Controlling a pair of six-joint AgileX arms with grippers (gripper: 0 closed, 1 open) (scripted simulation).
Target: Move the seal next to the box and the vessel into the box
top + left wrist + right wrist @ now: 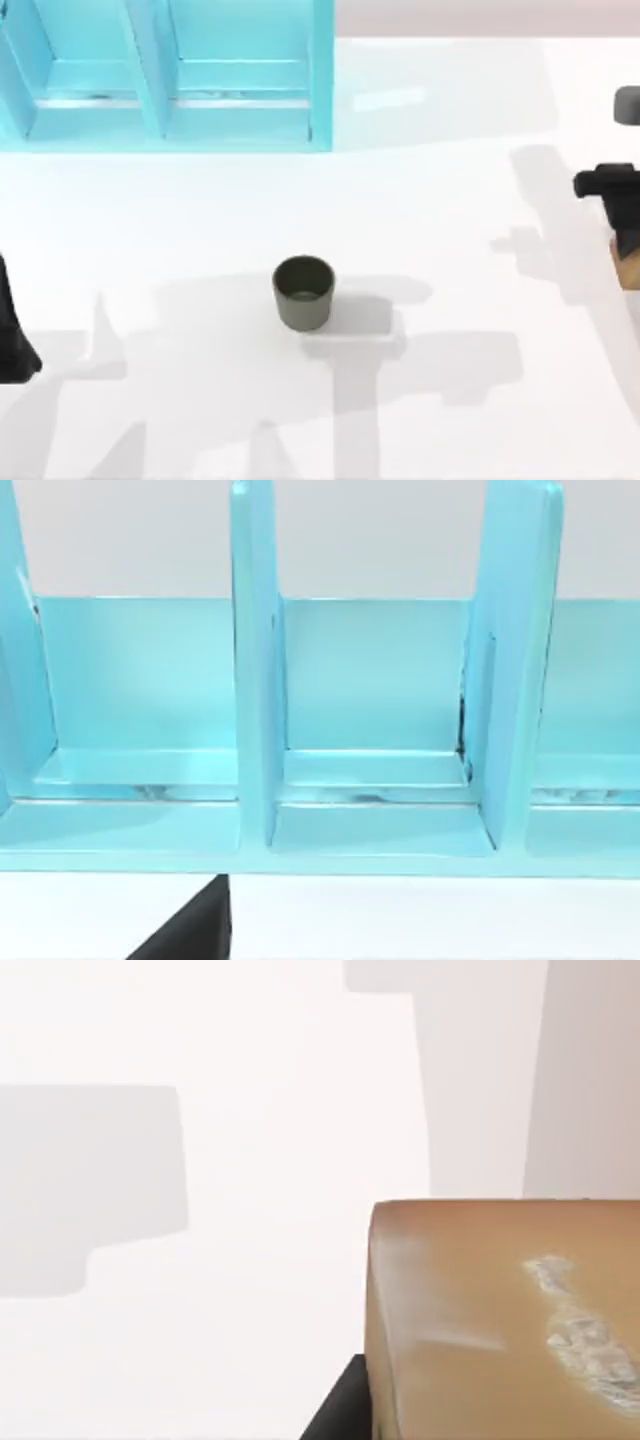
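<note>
— The seal sits closest, right up against our right wrist camera, a tan block with a worn white mark. It appears held at the table's right edge, though we cannot tell how wide the right gripper stands.

— So we judge the seal's carry is in hand; next it needs setting beside the box. The vessel waits mid-table. No readable writing. Our left arm idles at left.

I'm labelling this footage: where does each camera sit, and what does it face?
Top: above the table, looking down on cup and box; arms at both edges.
Left wrist: faces the box compartments; dark gripper part at the frame edge.
Right wrist: close on the seal.
Top and left wrist share the box.
</note>
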